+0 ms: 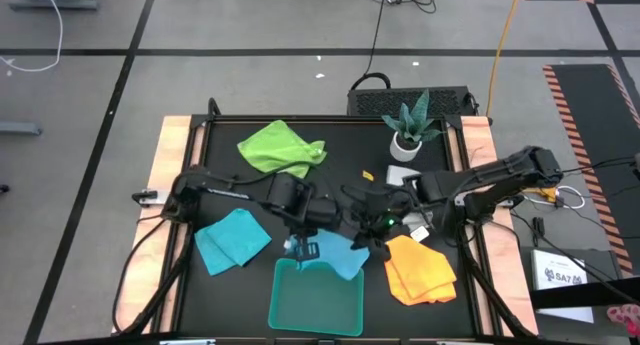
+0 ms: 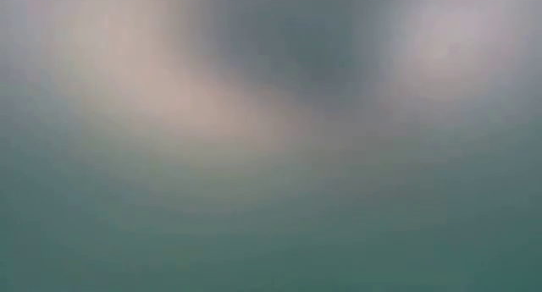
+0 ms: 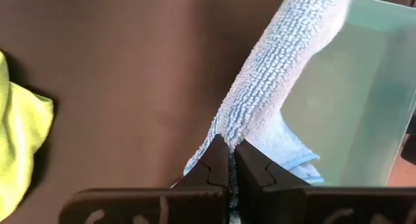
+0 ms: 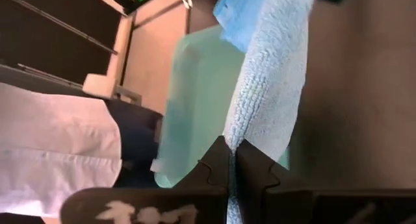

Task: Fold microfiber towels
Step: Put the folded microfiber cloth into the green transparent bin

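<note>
So far we see no towel finished: both our left jaws (image 3: pixel 229 160) and right jaws (image 4: pixel 232 160) are clenched on one turquoise towel (image 1: pixel 335 253), stretched between them beside the teal tray (image 1: pixel 318 303); the lime (image 1: pixel 280 147) towel lies crumpled on the counter, the second turquoise (image 1: pixel 232 240) and orange (image 1: pixel 420 271) towels mostly flat, loosely folded over.

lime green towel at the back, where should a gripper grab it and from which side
Judging from the high view, take the lime green towel by the corner flap pointing toward the potted plant, coming straight down. It lies crumpled rather than flat, and that corner sticks out clear of the bunched middle, so it should pinch most easily.
</note>
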`<state>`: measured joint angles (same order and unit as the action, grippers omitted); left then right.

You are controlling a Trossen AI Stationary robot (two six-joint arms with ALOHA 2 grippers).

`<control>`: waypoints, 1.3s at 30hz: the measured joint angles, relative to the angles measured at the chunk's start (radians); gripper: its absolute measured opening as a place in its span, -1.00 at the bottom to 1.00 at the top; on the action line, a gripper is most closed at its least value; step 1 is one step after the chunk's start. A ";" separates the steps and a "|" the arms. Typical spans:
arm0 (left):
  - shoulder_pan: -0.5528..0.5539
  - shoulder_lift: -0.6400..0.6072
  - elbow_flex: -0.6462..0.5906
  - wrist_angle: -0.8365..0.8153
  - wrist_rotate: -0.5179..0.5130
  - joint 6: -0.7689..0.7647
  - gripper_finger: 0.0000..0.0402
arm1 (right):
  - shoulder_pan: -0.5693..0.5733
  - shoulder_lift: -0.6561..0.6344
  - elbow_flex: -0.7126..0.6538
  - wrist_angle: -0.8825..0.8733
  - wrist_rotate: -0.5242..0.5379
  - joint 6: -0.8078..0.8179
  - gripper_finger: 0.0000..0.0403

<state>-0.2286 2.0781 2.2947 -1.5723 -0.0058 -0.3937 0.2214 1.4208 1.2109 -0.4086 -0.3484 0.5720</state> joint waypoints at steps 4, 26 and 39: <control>-0.025 -0.003 0.000 -0.002 -0.007 0.027 -0.99 | 0.049 0.000 0.000 0.030 0.095 0.058 -1.00; -0.187 -0.003 -0.001 0.147 0.029 -0.265 -0.99 | 0.232 0.120 -0.001 0.150 0.105 0.175 -1.00; -0.270 0.008 -0.018 0.217 0.056 -0.463 -0.99 | 0.313 0.147 -0.001 0.271 0.119 0.250 -1.00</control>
<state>-0.4984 2.0863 2.2763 -1.3555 0.0504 -0.8567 0.5347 1.5673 1.2095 -0.1374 -0.2294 0.8220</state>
